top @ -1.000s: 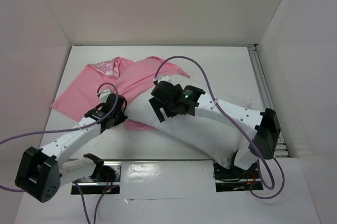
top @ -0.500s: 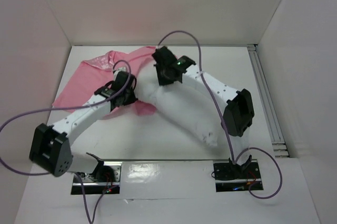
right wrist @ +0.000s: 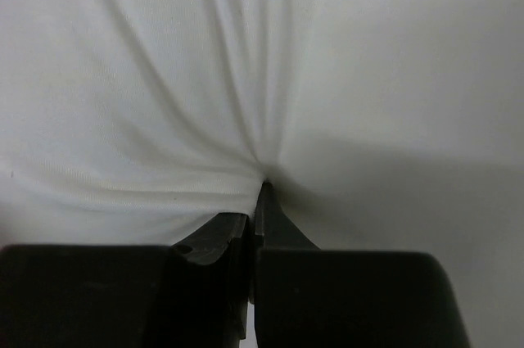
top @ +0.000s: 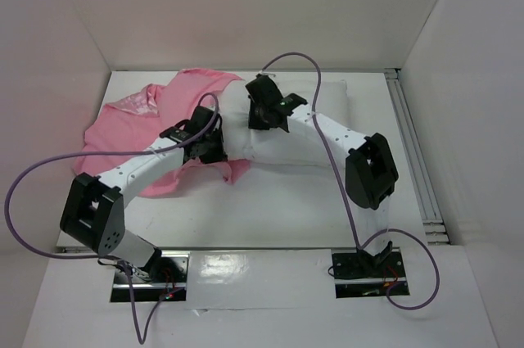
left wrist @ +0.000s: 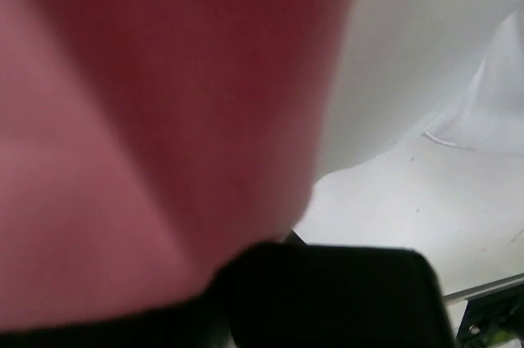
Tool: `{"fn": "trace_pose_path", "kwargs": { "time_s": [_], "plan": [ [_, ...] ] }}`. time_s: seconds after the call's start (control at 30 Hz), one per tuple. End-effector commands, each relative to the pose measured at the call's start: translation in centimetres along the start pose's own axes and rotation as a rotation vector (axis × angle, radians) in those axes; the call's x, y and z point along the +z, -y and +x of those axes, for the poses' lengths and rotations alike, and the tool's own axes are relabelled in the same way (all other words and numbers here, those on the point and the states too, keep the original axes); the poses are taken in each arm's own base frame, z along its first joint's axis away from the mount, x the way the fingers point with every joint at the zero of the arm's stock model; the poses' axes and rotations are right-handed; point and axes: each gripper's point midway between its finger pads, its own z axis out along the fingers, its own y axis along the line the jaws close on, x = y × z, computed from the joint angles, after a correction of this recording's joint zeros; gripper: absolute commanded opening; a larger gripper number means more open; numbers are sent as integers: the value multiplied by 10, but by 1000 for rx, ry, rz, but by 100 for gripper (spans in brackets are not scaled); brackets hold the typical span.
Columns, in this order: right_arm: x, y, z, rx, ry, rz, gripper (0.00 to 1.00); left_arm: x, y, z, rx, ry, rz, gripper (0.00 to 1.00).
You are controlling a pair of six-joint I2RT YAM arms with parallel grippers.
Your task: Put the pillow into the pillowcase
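Observation:
The white pillow [top: 315,123] lies across the back middle of the table, its left end against the pink pillowcase [top: 135,131], which is bunched at the back left. My right gripper [top: 259,115] presses down on the pillow's left part. In the right wrist view it [right wrist: 260,192] is shut on a pinch of pillow [right wrist: 164,78] fabric, with creases running to the tips. My left gripper [top: 213,145] sits at the pillowcase's right edge, shut on the pink cloth. That cloth, the pillowcase [left wrist: 147,119], blurs most of the left wrist view and hides part of the jaws, with the pillow [left wrist: 409,53] behind.
White walls box in the table on three sides. A metal rail [top: 413,160] runs along the right edge. Purple cables [top: 37,176] loop off both arms. The arm bases [top: 364,270] sit on plates at the near edge.
The right gripper shut on the pillow and swung it from a diagonal toward the near right to lie across the back. The left gripper moved back and right, dragging the pillowcase edge along.

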Motion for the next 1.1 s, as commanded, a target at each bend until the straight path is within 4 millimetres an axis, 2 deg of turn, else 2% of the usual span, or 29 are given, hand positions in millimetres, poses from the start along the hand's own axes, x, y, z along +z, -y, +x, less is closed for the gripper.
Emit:
{"fn": "trace_pose_path", "kwargs": {
  "time_s": [0.0,0.07,0.13,0.17,0.2,0.23,0.27,0.3,0.33,0.37,0.4,0.43,0.47,0.5,0.53,0.57,0.6,0.63,0.7,0.77,0.8,0.83,0.87,0.9,0.93,0.97,1.0,1.03,1.07],
  "plan": [
    [-14,-39,-8,74,36,-148,0,-11,34,-14,3,43,141,0],
    [-16,-34,-24,94,59,-153,0,-26,46,-43,5,101,179,0],
    [-30,-26,-67,136,138,-155,0,-33,54,-67,10,124,208,0],
    [-44,-28,-96,143,199,-169,0,-53,80,-95,22,175,281,0],
    [-53,-15,-118,158,239,-159,0,-52,89,-107,21,170,308,0],
    [-68,-14,-136,172,283,-174,0,-60,104,-121,30,181,351,0],
    [-79,-12,-148,181,312,-174,0,-94,139,-150,72,255,440,0],
    [-94,-17,-160,173,343,-192,0,-105,158,-153,95,243,495,0],
    [-105,-16,-166,169,369,-191,0,-101,175,-143,116,189,513,0],
    [-111,-20,-163,164,371,-193,0,-112,189,-145,135,198,557,0],
    [-101,-18,-144,152,333,-180,0,-122,201,-140,157,183,606,0],
    [-98,-32,-124,141,302,-201,0,-119,205,-123,148,137,614,0],
    [-99,-37,-111,142,286,-213,0,-126,206,-124,143,167,639,0],
    [-79,-33,-79,138,230,-195,0,-99,189,-97,121,91,604,0],
    [-72,-43,-56,146,184,-215,0,-88,180,-84,106,64,588,0],
    [-69,-46,-43,151,161,-225,0,-65,158,-56,80,-2,530,0],
    [-63,-47,-28,154,130,-226,0,-53,147,-41,72,-43,500,0],
    [-56,-45,-1,158,77,-219,0,-48,137,-28,65,-76,476,0],
    [-59,-47,14,155,63,-228,0,-41,120,-6,61,-133,433,0],
    [-61,-40,22,168,53,-222,0,-50,102,0,80,-125,368,24],
    [-63,-40,21,170,61,-229,0,-56,98,-1,80,-112,353,41],
    [-61,-37,25,149,55,-221,0,-76,100,-13,112,-65,354,69],
    [-66,-36,24,134,60,-224,0,-86,101,-18,126,-49,351,79],
    [-69,-35,29,108,30,-223,1,-102,109,-34,142,-6,362,86],
    [-75,-38,22,91,37,-227,8,-114,109,-44,154,31,351,88],
    [-81,-34,16,60,44,-220,32,-123,110,-49,167,44,343,86],
    [-88,-31,9,44,63,-202,46,-133,102,-54,166,52,317,83],
    [-95,-28,10,26,52,-191,59,-145,105,-67,165,98,311,79],
    [-106,-29,-1,3,77,-194,70,-149,100,-74,154,119,288,75]
  ]
}}
